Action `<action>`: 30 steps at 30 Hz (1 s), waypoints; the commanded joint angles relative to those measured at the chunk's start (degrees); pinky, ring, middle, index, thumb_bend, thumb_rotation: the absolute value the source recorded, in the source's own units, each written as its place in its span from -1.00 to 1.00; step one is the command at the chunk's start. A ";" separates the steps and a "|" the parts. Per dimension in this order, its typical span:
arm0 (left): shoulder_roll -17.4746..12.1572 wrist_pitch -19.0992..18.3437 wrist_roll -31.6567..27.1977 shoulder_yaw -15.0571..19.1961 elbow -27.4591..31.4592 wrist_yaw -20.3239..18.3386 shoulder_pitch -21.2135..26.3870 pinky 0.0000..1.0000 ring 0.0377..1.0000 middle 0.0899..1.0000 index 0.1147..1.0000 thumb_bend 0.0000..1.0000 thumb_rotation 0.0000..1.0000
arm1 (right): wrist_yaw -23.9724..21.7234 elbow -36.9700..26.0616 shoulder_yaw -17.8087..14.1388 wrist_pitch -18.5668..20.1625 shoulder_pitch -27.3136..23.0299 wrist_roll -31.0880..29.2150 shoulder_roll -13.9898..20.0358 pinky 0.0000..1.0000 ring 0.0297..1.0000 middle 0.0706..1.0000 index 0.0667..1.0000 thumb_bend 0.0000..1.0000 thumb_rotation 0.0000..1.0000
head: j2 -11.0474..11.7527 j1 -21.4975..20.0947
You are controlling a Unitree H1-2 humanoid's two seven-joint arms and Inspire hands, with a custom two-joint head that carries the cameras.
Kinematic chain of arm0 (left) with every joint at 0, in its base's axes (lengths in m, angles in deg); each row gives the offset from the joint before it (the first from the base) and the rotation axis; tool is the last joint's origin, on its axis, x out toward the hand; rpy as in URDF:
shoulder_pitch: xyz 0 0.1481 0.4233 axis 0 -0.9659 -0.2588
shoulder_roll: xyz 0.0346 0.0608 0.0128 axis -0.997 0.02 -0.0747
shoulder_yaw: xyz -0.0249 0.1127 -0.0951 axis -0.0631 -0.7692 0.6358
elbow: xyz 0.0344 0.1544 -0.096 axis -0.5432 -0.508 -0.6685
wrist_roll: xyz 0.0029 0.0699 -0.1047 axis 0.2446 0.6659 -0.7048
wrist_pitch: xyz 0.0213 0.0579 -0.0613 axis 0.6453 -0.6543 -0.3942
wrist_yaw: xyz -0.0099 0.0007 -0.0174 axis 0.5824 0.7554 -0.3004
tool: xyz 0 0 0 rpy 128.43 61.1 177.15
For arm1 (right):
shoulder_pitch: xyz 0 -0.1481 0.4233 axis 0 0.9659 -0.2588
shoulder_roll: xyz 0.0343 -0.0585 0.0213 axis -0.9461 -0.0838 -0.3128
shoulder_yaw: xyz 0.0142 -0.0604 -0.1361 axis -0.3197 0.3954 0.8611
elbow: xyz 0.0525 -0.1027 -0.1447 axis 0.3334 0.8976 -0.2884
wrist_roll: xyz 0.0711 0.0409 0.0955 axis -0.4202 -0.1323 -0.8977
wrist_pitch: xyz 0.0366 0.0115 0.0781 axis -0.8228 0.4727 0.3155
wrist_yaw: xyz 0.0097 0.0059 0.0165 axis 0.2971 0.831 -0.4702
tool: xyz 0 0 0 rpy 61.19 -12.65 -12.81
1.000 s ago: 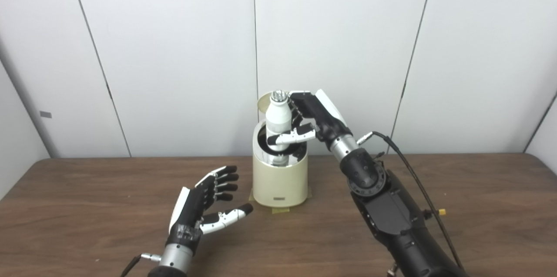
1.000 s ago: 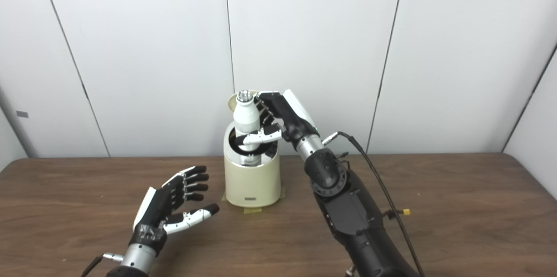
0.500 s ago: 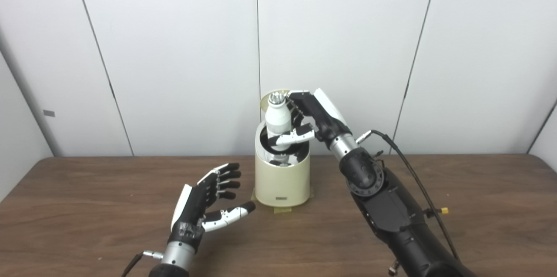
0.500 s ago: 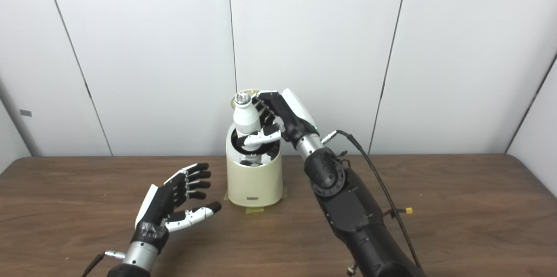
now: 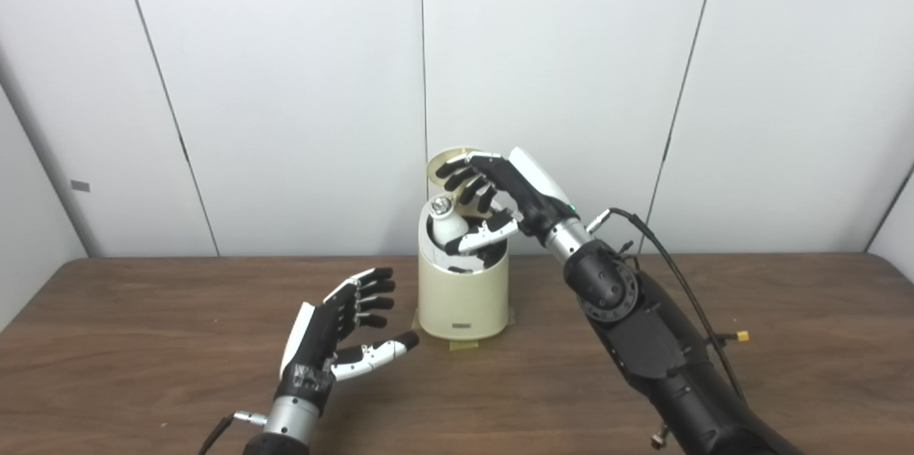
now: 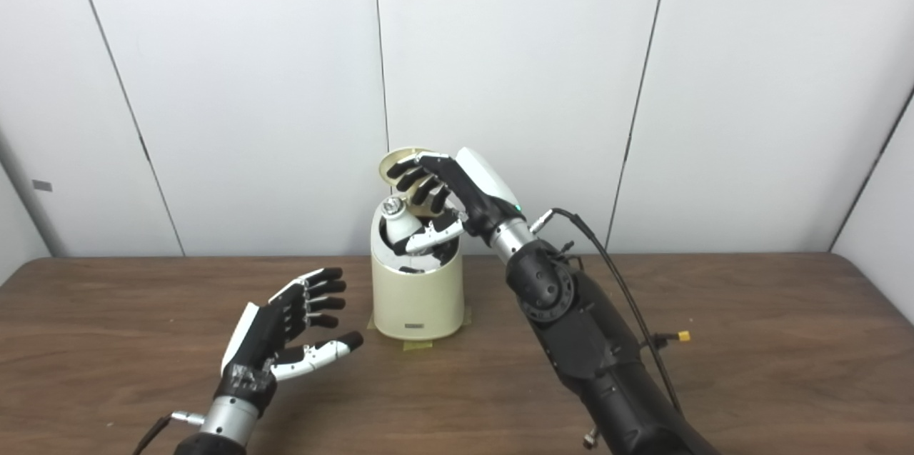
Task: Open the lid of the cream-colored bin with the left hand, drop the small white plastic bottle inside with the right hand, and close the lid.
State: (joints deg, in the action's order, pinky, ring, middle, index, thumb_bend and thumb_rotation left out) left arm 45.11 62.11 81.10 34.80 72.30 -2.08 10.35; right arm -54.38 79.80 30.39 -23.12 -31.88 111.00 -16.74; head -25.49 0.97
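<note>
Nearest, the left hand [image 5: 335, 341] hovers low over the brown tabletop [image 5: 143, 341], palm turned toward the centre, fingers spread wide and holding nothing. Just beyond it and a little to its right, the cream-colored bin [image 5: 463, 294] stands on the tabletop on a patch of tape. Its lid [image 5: 446, 161] is tipped up at the far side. The small white plastic bottle [image 5: 446, 223] sits in the bin's mouth, its silvery cap and shoulder showing above the rim. The right hand [image 5: 503, 198] is over the opening, fingers fanned apart above the bottle, thumb lying across in front of it; the bottle looks released.
</note>
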 commanded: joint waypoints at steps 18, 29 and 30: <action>-0.26 0.81 -0.67 -0.15 1.95 -0.06 1.87 0.33 0.46 0.53 0.58 0.48 -0.83 | -2.25 -18.02 -5.38 -0.62 5.24 -7.81 1.51 -0.32 -0.14 0.17 0.18 0.61 -1.00 | 0.09 0.38; -0.58 1.17 -1.10 -0.03 1.92 -0.26 1.89 0.25 0.42 0.51 0.58 0.49 -0.84 | -3.35 -30.72 -13.60 1.39 21.20 -20.31 1.48 -0.33 -0.18 0.19 0.28 0.60 -0.82 | -0.17 0.89; -0.61 1.14 -1.16 -0.05 1.98 -0.29 1.86 0.24 0.42 0.51 0.58 0.48 -0.85 | -3.89 -30.48 -13.87 1.20 22.01 -21.28 1.70 -0.18 -0.05 0.31 0.39 0.61 -0.70 | -0.17 0.89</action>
State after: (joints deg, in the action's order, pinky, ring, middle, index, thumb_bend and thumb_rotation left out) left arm 44.65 62.08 80.34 34.72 72.31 -2.12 10.30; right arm -57.66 50.36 17.04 -21.22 -8.05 91.67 -15.78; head -25.58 1.85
